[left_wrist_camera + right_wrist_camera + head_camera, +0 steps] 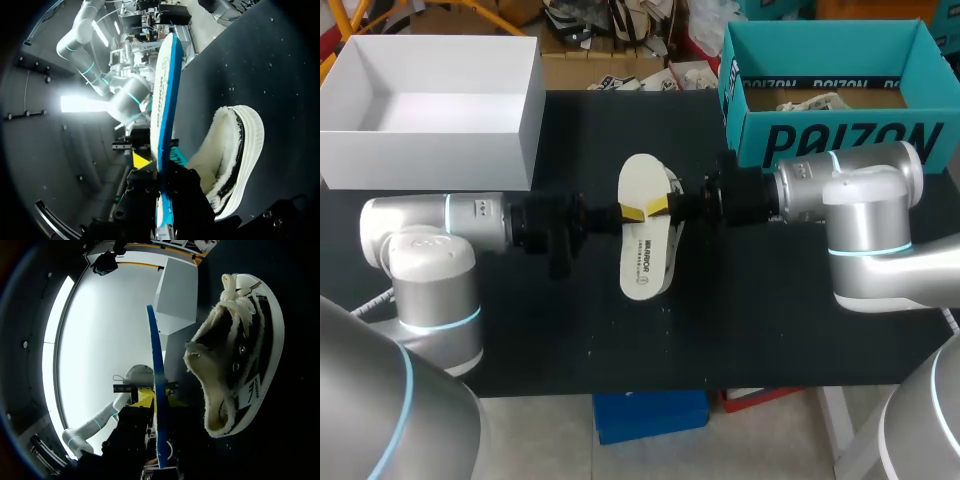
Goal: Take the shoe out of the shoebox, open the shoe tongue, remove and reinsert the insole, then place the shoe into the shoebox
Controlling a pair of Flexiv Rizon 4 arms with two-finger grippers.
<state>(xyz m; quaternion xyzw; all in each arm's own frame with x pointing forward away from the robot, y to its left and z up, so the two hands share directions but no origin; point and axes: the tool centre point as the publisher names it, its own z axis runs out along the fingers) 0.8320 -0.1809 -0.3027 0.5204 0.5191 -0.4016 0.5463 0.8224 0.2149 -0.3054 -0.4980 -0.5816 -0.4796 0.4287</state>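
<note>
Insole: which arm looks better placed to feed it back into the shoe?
Probably left. Both the left gripper and right gripper clamp the insole, but the right one is starting to open, and the shoe lies just under the insole, between the two.

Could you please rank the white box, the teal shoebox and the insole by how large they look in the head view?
Largest: the white box and the teal shoebox. They look about alike, so I would not rank one above the other.
Smallest: the insole, clearly, even though it is raised above the table, nearer the camera.
</note>
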